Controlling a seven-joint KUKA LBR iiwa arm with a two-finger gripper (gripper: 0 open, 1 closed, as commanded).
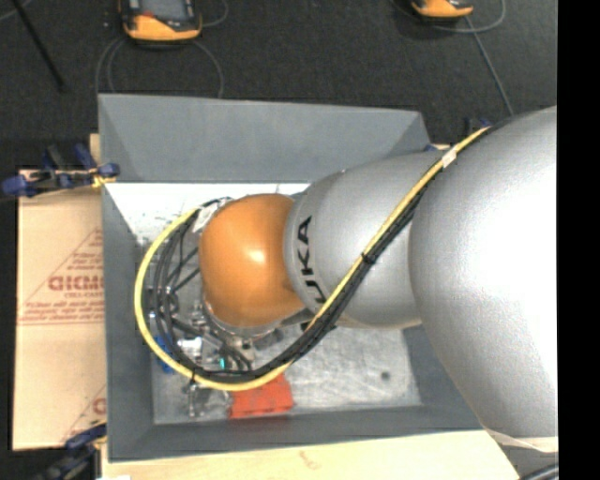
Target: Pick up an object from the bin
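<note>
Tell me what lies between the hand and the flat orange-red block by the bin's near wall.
Nothing loose, in the camera view: the hand sits right beside the orange-red block, with only a sliver of grey bin floor between them.

Up at eleven o'clock, an orange-and-black device (161,19) sits on the dark floor (281,56), cut off by the top edge. Its twin (441,7) is over at one o'clock, barely peeking in. A thin pale cable (217,66) loops down from the first, and another (492,66) slants towards two o'clock. At ten o'clock lies a dark rod (42,52), slanted.
</note>
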